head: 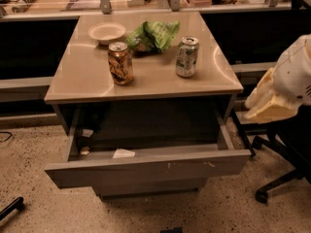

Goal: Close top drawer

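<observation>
The top drawer (146, 172) of the small grey cabinet stands pulled far out toward me. Its flat front panel has small white scuff marks (189, 165) right of centre. Inside it lie a white paper slip (123, 153) and a small pale item (85, 150) at the left. My gripper (266, 102), the cream end of the white arm, hangs at the right edge of the view. It is level with the drawer's right side, to the right of it, and apart from it.
On the cabinet top (87, 84) stand a brown can (120, 63), a silver-green can (186, 57), a green bag (153, 35) and a white bowl (107, 33). An office chair base (277, 181) is at the right. A black object (12, 208) lies on the floor at the left.
</observation>
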`<state>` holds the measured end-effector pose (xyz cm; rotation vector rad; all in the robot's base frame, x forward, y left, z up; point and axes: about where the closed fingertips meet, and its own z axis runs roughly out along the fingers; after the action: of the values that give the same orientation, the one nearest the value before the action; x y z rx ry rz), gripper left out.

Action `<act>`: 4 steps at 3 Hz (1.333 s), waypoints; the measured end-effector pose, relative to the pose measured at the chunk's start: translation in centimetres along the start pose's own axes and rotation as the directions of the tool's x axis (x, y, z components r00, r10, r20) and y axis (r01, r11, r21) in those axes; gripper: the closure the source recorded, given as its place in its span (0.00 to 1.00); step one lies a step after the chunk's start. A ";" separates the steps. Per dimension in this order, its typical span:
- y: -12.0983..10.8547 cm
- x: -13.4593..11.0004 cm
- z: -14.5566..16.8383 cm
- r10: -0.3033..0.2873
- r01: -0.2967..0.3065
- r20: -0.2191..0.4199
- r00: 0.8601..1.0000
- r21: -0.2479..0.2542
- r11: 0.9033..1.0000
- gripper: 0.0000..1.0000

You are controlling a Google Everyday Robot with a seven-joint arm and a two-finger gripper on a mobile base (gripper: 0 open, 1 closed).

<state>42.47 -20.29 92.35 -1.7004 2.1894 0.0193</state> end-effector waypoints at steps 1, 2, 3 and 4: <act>2.4 0.4 5.8 0.005 -0.001 0.069 0.998 -0.052 0.999 0.89; 5.3 0.0 11.6 -0.003 0.021 0.125 0.992 -0.141 0.990 1.00; 9.3 -0.4 17.5 0.000 0.047 0.160 0.987 -0.288 0.956 1.00; 9.3 -0.4 17.5 0.000 0.047 0.160 0.987 -0.288 0.956 1.00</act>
<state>38.70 -13.30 74.22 -1.8063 2.1288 0.4777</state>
